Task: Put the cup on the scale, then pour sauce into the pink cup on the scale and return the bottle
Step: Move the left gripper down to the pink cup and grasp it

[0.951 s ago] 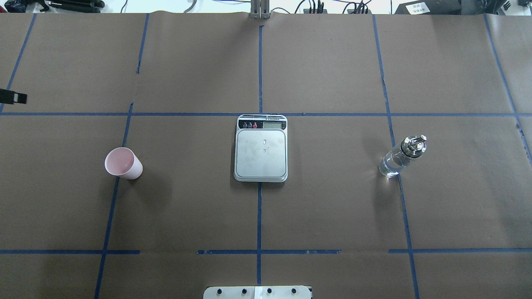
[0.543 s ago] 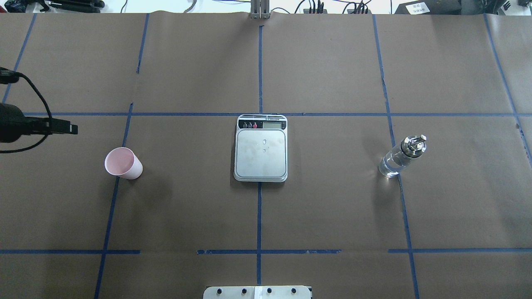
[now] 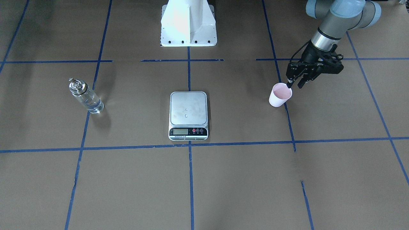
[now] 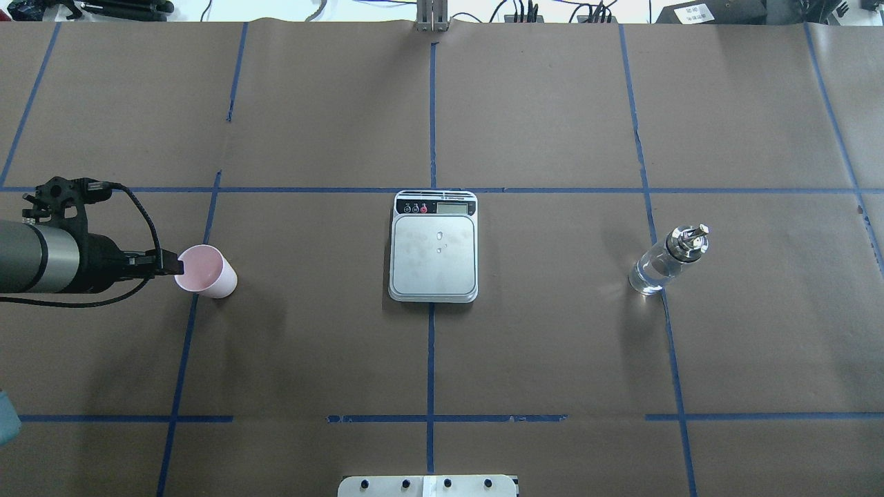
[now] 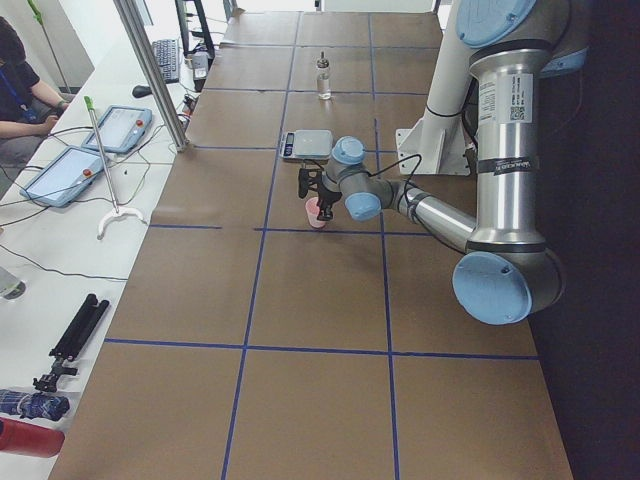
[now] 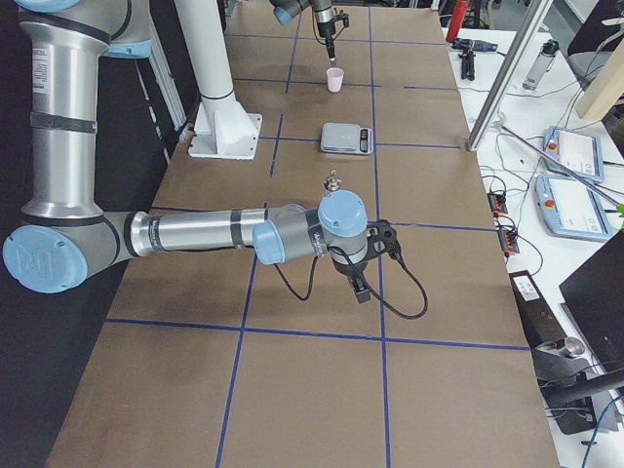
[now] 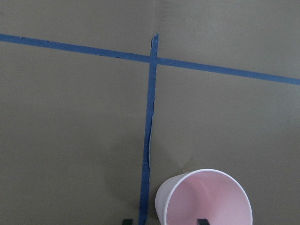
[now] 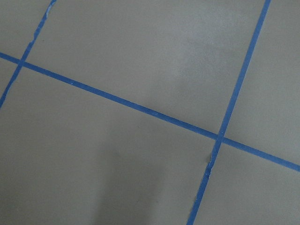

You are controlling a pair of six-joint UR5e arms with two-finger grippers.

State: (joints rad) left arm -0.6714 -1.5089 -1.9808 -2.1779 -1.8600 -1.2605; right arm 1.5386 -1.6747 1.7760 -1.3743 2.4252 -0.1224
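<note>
The pink cup (image 4: 204,271) stands upright on the table's left part, empty. My left gripper (image 4: 169,264) is open at the cup's rim. In the left wrist view one fingertip (image 7: 201,221) is over the cup's (image 7: 204,199) inside and the other is outside its wall. The scale (image 4: 414,269) lies at the centre with a few droplets on its plate. The bottle (image 4: 666,262) of clear sauce stands at the right, alone. My right gripper (image 6: 359,285) hangs over bare table in the exterior right view; I cannot tell if it is open or shut.
Blue tape lines (image 4: 431,359) grid the brown table. The robot's white base (image 3: 188,22) stands at the near edge. Beyond the far edge a side bench holds tablets (image 5: 120,125) and a metal post (image 5: 150,70), with a person (image 5: 20,80) seated there.
My left arm has come in from the left edge and forward to the cup's rim. The cup, the scale and the bottle have not moved.
</note>
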